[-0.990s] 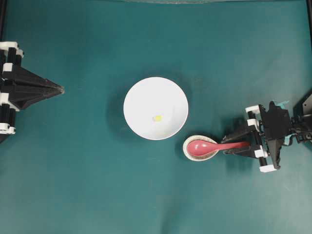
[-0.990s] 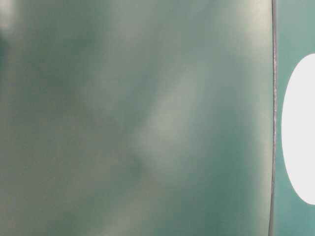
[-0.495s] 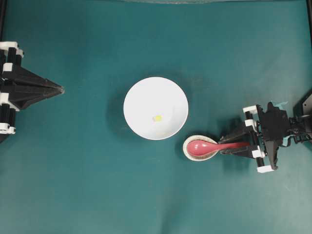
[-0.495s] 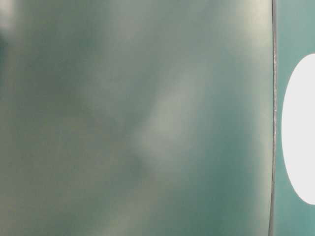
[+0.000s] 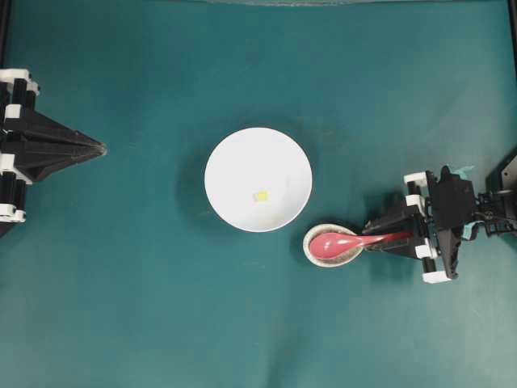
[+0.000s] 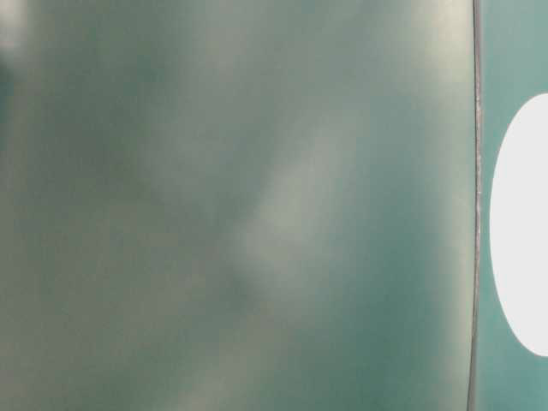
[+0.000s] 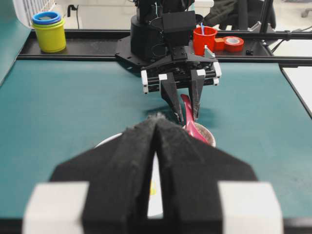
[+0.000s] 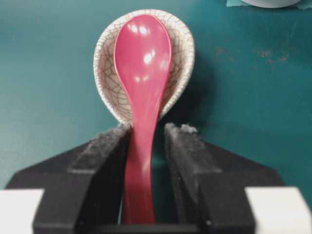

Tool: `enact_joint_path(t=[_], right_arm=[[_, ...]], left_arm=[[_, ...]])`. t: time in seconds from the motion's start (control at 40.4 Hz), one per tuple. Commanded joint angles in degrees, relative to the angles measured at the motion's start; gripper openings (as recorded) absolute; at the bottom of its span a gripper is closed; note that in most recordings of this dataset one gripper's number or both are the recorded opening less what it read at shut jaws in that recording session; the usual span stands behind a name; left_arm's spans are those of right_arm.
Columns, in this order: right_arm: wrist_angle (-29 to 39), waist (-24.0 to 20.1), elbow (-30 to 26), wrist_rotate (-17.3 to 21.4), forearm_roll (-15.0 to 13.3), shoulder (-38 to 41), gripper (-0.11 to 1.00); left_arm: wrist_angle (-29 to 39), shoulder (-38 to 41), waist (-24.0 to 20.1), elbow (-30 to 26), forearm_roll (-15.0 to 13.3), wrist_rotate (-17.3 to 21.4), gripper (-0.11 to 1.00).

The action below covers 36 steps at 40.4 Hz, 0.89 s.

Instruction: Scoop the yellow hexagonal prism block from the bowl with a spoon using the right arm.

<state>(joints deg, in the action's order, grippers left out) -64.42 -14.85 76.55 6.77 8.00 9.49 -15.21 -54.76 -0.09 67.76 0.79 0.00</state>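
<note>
1. Right wrist view: right gripper straddles the handle of the pink-red spoon. Jaws stand part-open, one each side. The left pad looks against the handle; a thin gap shows by the right pad. No firm grip yet, I'd say.
2. The spoon's scoop lies in a small crackle-glazed spoon rest, handle running back between the pads.
3. Overhead view: white bowl sits mid-table on the teal mat; the spoon rest is just beside its lower-right rim.
4. Yellow hexagonal prism block lies inside the bowl, low-centre. It's near the spoon's scoop but apart from it, w/ the bowl wall between them.
5. To do this step well: centre the handle, close squarely, keep the scoop level while lifting so it won't twist or drag the rest.
6. Left gripper is closed, empty, parked well apart at the left edge.
</note>
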Motion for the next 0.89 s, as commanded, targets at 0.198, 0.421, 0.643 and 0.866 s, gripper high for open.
enact_joint_path(t=[0.198, 0.421, 0.643, 0.866], right_arm=[[-0.4, -0.1, -0.4, -0.2, 0.1, -0.5, 0.4], [-0.4, -0.2, -0.3, -0.2, 0.1, -1.1, 0.4], [-0.4, -0.2, 0.0, -0.2, 0.0, -1.7, 0.4], [-0.4, -0.2, -0.1, -0.2, 0.0, -1.7, 0.4]], left_arm=[[-0.2, 0.5, -0.1, -1.1, 0.1, 0.0, 0.0], [-0.2, 0.5, 0.0, -1.1, 0.1, 0.0, 0.0], [-0.2, 0.5, -0.1, -1.1, 0.1, 0.0, 0.0], [-0.2, 0.5, -0.1, -1.1, 0.1, 0.0, 0.0]])
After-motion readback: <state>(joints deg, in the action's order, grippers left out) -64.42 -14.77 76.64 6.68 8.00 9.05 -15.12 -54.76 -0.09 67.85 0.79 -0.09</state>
